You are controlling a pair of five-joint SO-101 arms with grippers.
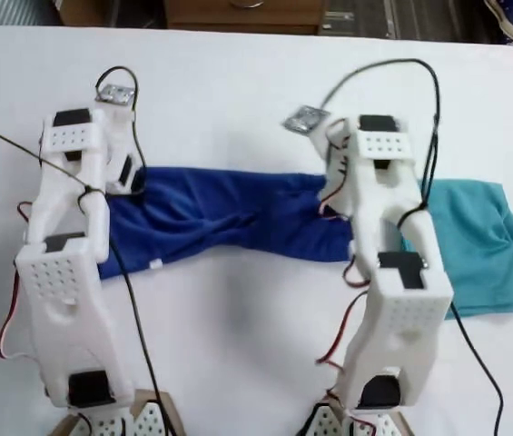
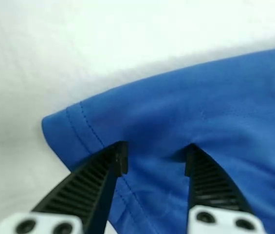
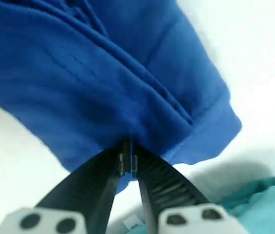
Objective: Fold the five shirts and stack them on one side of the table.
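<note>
A blue shirt (image 1: 229,218) lies stretched across the middle of the white table (image 1: 238,91), bunched and creased. At its left end my left gripper (image 2: 155,157) stands open, its black fingertips (image 2: 119,156) resting on the cloth near a stitched corner of the blue shirt (image 2: 186,117). My right gripper (image 3: 128,158) is shut on a fold of the blue shirt (image 3: 103,83) at its right end. A teal shirt (image 1: 483,245) lies flat to the right, partly under the right arm; a bit of the teal shirt (image 3: 259,204) shows past the blue cloth.
Both white arms (image 1: 65,263) rise from bases at the table's near edge, with loose black cables (image 1: 392,68) looping over the far half. Furniture and a shoe stand beyond the far edge.
</note>
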